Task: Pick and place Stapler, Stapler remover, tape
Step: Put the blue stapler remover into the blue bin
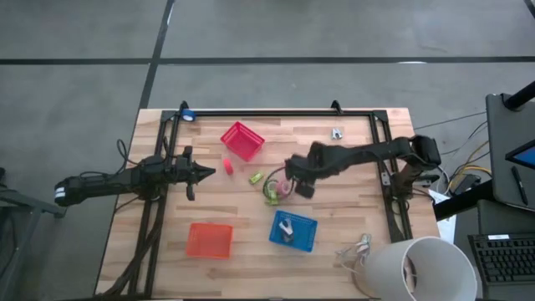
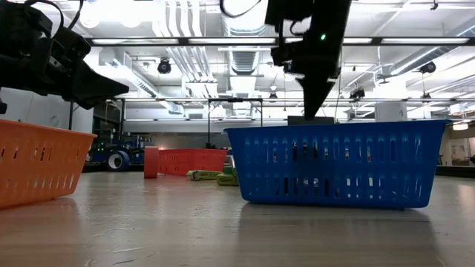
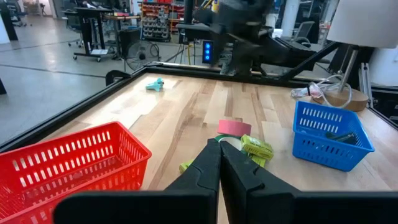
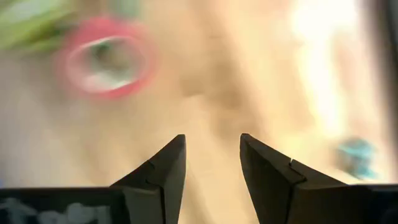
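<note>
My right gripper hovers open over the table's middle, above and beside a pink-red tape ring with a pale centre. A green ring lies flat on the wood next to that tape. My left gripper waits shut at the table's left, pointing at a small pink object and a yellow-green object on the wood. The blue basket holds a small silvery piece.
A red basket stands toward the far side and an orange basket near the near-left corner. A small teal-and-silver item lies far right. A white lamp shade and its cord occupy the near-right corner. Black rails frame the table.
</note>
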You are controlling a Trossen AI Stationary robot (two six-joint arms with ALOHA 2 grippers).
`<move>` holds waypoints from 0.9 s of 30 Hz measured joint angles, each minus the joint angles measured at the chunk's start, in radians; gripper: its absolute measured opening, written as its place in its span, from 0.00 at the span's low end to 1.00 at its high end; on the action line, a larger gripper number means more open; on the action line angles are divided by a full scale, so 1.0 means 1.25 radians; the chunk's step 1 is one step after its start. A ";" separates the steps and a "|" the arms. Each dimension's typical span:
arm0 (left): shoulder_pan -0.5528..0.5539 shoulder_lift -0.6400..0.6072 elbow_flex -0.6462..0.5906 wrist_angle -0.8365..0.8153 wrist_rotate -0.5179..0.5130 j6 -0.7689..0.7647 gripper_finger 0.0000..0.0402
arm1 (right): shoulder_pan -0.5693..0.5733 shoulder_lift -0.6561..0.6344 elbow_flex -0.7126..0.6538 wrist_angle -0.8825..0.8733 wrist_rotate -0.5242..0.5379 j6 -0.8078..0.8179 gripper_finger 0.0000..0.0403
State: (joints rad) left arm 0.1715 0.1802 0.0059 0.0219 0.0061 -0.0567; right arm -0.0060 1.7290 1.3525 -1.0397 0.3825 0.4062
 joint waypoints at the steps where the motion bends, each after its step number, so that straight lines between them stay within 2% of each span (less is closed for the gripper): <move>1: 0.000 0.000 0.000 0.000 0.000 0.000 0.02 | -0.019 0.000 -0.001 -0.004 0.013 0.018 0.35; 7: 0.000 0.000 0.000 0.000 0.000 0.000 0.02 | -0.137 0.001 -0.028 0.040 0.019 0.097 0.33; 12: 0.000 0.000 0.000 0.000 0.000 0.000 0.02 | -0.215 0.001 -0.059 0.052 0.106 0.194 0.33; 14: 0.000 0.000 0.000 0.000 0.000 0.000 0.02 | -0.243 0.001 -0.072 0.051 0.114 0.242 0.33; 21: 0.000 0.000 0.000 0.000 0.000 0.000 0.02 | -0.310 0.001 -0.141 0.110 0.160 0.284 0.30; 27: 0.000 0.000 0.000 0.000 0.000 0.000 0.02 | -0.337 0.001 -0.225 0.226 0.176 0.300 0.27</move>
State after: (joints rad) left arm 0.1715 0.1802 0.0059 0.0219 0.0061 -0.0568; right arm -0.4270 1.7307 1.0710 -0.7572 0.6029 0.7808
